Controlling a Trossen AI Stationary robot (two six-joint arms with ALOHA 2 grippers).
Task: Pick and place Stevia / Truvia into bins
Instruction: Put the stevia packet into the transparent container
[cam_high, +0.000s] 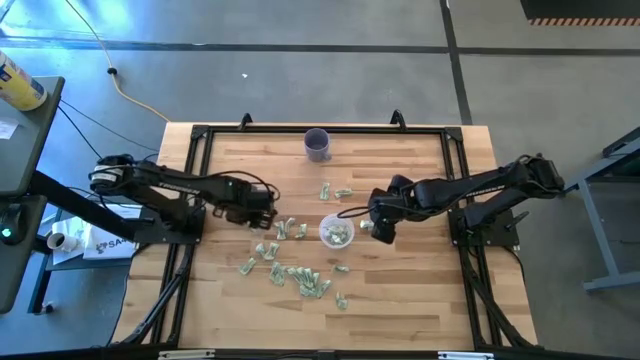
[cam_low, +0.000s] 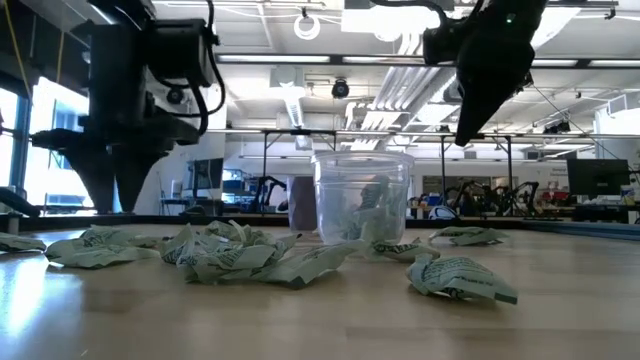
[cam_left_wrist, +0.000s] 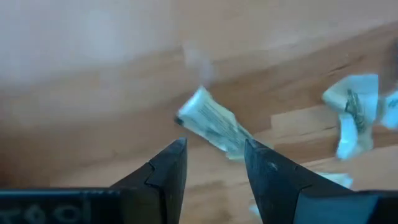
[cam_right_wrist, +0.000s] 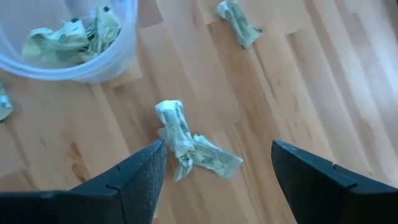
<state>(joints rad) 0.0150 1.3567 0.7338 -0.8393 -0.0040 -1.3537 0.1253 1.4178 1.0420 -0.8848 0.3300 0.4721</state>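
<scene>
1. The clear cup (cam_high: 335, 232) stands near the middle of the wooden table (cam_high: 420, 300), and several green-and-white sachets already lie inside it.
2. Most of the loose sachets (cam_high: 290, 272) are strewn from about 7 to 9 o'clock of the cup; a small pair (cam_high: 335, 191) lies at 12 o'clock, towards the purple cup (cam_high: 317, 145) at the far edge.
3. The right gripper (cam_high: 380, 231) hangs just beside the clear cup at 3 o'clock, raised off the table. Its fingers are spread wide with nothing between them; in the right wrist view a crumpled sachet (cam_right_wrist: 189, 146) lies on the wood below the gap.
4. The left gripper (cam_high: 262, 212) is at about 9 o'clock of the cup, over the left end of the scatter. Its fingers stand partly apart; a sachet (cam_left_wrist: 214, 122) shows just past their tips, but whether they touch it cannot be told.
</scene>
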